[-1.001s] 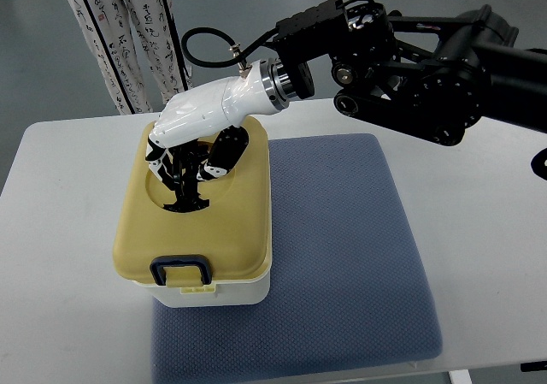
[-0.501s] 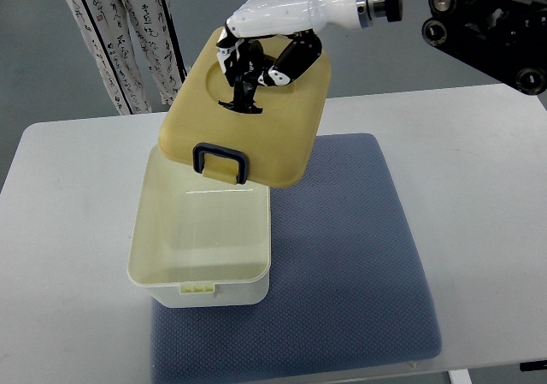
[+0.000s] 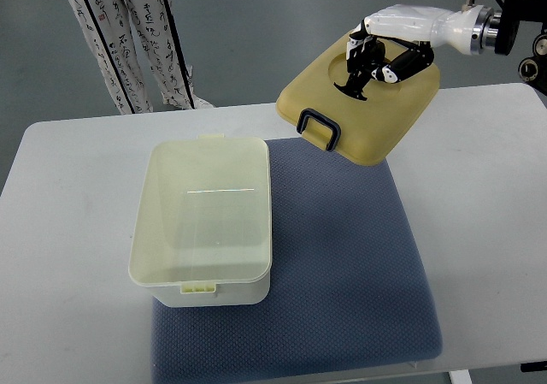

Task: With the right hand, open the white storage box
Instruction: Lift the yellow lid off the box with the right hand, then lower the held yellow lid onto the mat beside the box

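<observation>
While the white storage box (image 3: 201,221) sits open at the centre left of the frame, on the counter (image 3: 68,187) with its right part over the blue mat (image 3: 342,256), I hold its yellow lid (image 3: 363,110) in the air at the upper right. My right hand (image 3: 385,55) has its fingers curled into the lid's top recess, gripping it. The lid tilts, its dark handle (image 3: 318,129) pointing down-left toward the box. The box lies well apart, down-left of my hand, so setting the lid down looks like the remaining move.

White table (image 3: 77,230) on grey floor (image 3: 256,33)
</observation>
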Robot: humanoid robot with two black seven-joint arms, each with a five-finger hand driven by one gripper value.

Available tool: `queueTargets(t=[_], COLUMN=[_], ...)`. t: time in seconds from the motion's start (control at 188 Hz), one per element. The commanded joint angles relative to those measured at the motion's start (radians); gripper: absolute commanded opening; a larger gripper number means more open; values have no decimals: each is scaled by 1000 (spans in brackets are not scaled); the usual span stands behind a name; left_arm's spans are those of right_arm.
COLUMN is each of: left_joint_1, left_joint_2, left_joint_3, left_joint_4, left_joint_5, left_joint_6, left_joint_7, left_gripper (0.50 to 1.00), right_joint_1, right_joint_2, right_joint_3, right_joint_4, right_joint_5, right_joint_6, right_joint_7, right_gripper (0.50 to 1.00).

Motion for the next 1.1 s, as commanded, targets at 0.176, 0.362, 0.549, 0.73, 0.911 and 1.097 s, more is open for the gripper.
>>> queueTargets(t=[0.176,0.362,0.549,0.73,0.911,1.097], left_joint_1=[0,0,0,1,0,0], left_joint_2=[0,0,0,0,0,0], left_joint_3=[1,0,0,0,0,0], left_joint_4=[-1,-1,-1,1,-1,-1], left_joint_5=[0,0,0,0,0,0], left_joint_6=[0,0,0,0,0,0], left_joint_7=[0,0,0,0,0,0], left_gripper=[1000,1000,1000,1000,1000,1000], right_joint_1=[-132,-164,-181,-194,-213,-230], right_joint_2=[23,57,111,154,180,184], right_joint_3=[-2,-11,-19,-21,-48,-48], right_joint_4=[-53,-52,-49,-49,-49,-49], right_joint_5=[-1,-2,-11,-16,-19,-14], right_joint_6=[-83,-103,-101,-101,-104,-106], right_joint_7=[1,1,19,25,36,38], right_gripper=[500,500,500,500,500,607])
